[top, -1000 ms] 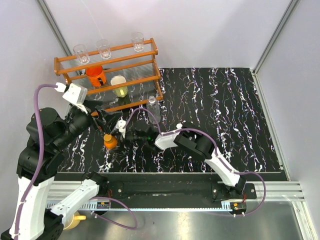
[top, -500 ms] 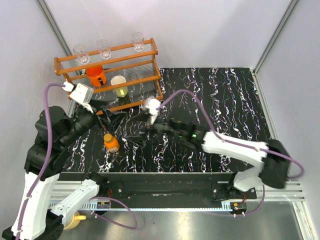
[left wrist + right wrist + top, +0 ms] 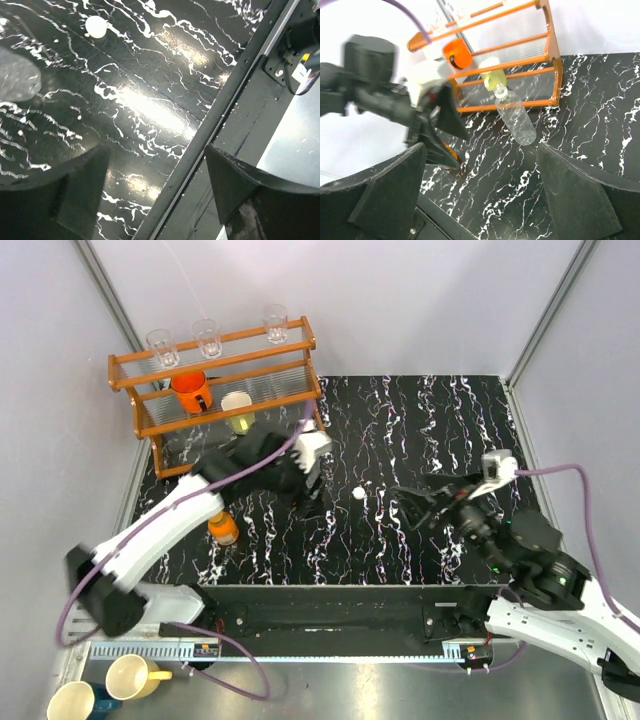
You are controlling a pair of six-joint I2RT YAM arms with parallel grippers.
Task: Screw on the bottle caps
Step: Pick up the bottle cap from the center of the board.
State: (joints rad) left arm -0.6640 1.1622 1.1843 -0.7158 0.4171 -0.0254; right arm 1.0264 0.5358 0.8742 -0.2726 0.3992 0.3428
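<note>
- One bench point(image 3: 450, 420), black-marbled. One orange rack point(image 3: 215, 370) at its far-left corner carries three glasses point(image 3: 207, 337), one orange mug point(image 3: 190, 390) and one pale cup point(image 3: 238, 410), none of them part of the job.
- Two grippers. The left gripper point(image 3: 155, 160) hangs beside the clear bottle, fingers spread on nothing. The right gripper point(image 3: 480, 150), toward the right edge, is also spread wide and empty.
- Two bottles. The clear bottle point(image 3: 517, 120) stands before the rack's right end with its neck open, so it has yet to be capped. The orange bottle point(image 3: 222, 527) sits near the left edge, toward the near side; I cannot tell whether it is capped.
- One cap seen: a white cap point(image 3: 358, 493), loose mid-bench between the grippers, not yet picked up.
</note>
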